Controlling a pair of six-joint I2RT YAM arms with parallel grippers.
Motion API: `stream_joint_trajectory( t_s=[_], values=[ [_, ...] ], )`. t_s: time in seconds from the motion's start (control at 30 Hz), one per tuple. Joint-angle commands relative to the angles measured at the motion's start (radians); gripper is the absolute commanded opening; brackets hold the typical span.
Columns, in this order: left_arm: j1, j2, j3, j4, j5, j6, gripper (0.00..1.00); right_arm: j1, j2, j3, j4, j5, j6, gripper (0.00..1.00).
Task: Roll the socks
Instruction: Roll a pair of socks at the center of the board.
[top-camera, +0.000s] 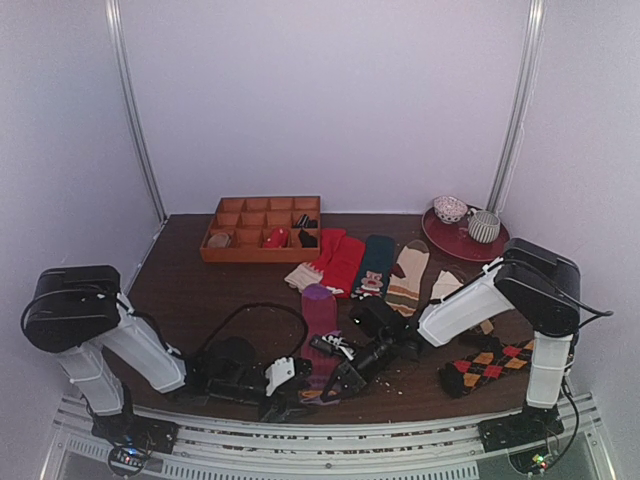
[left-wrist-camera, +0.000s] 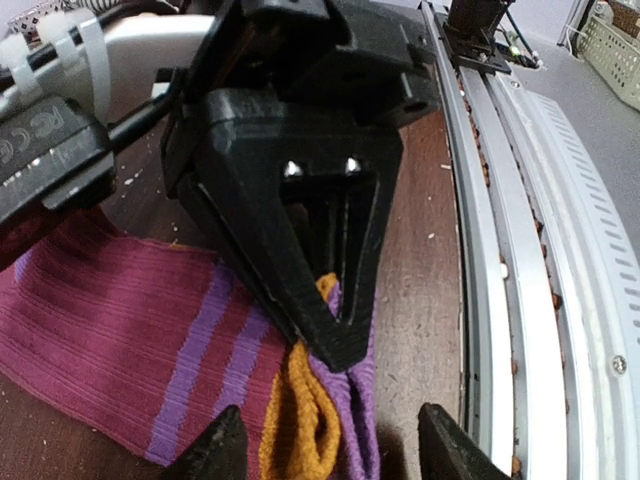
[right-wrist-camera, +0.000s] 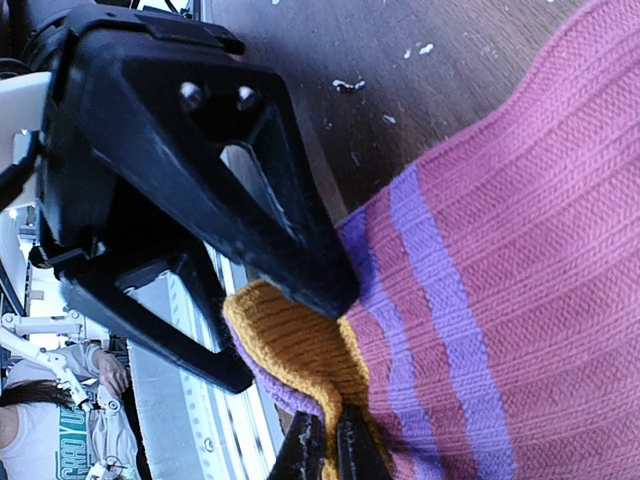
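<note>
Brown table (top-camera: 190, 290), white walls (top-camera: 320, 100) | right tool (right-wrist-camera: 323, 452) clamped on purple sock (right-wrist-camera: 520, 250) | left tool (left-wrist-camera: 337, 448) apart

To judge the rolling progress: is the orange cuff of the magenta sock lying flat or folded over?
Folded over: the orange cuff doubles back onto the magenta sock, pinched in the right end effector.

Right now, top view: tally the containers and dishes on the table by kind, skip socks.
Orange compartment tray: 1
Red plate: 1
Patterned bowl: 1
Ribbed cup: 1
Total: 4
</note>
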Motion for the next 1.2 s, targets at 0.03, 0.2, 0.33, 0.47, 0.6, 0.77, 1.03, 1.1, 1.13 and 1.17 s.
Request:
stream_joint_trajectory(
  t_s=[0.03,0.2,0.33,0.47,0.6,0.77,1.03,1.1,1.13,1.17],
  values=[
    [-0.006,-0.041,-0.008,0.039,-0.016,-0.001,0.56,-0.006,0.045,-0.037,-0.093,0.058,0.017,0.0],
    [-0.005,-0.004,0.008,0.029,-0.009,-0.015,0.42,-0.005,0.039,-0.042,-0.088,0.058,0.021,0.0],
    [-0.005,0.022,0.012,0.021,-0.009,-0.031,0.41,-0.006,0.038,-0.048,-0.083,0.057,0.022,0.0],
    [-0.005,0.035,0.024,0.007,-0.008,-0.033,0.29,-0.006,0.04,-0.053,-0.073,0.051,0.025,0.0],
    [-0.005,0.041,0.033,-0.001,0.005,-0.037,0.04,-0.006,0.036,-0.057,-0.071,0.05,0.024,0.0],
    [-0.004,0.024,0.04,-0.062,-0.026,-0.115,0.0,-0.005,0.02,-0.065,-0.065,0.053,0.012,0.05],
    [0.024,0.044,0.073,-0.319,0.023,-0.397,0.0,-0.009,-0.215,-0.181,0.103,0.235,-0.108,0.31],
    [0.036,0.047,0.063,-0.338,0.052,-0.457,0.0,0.0,-0.297,-0.243,0.173,0.325,-0.173,0.34],
    [0.043,0.051,0.061,-0.349,0.068,-0.489,0.0,0.01,-0.338,-0.275,0.225,0.395,-0.223,0.36],
    [0.049,0.055,0.06,-0.36,0.085,-0.506,0.0,0.023,-0.376,-0.308,0.259,0.449,-0.288,0.37]
  ],
)
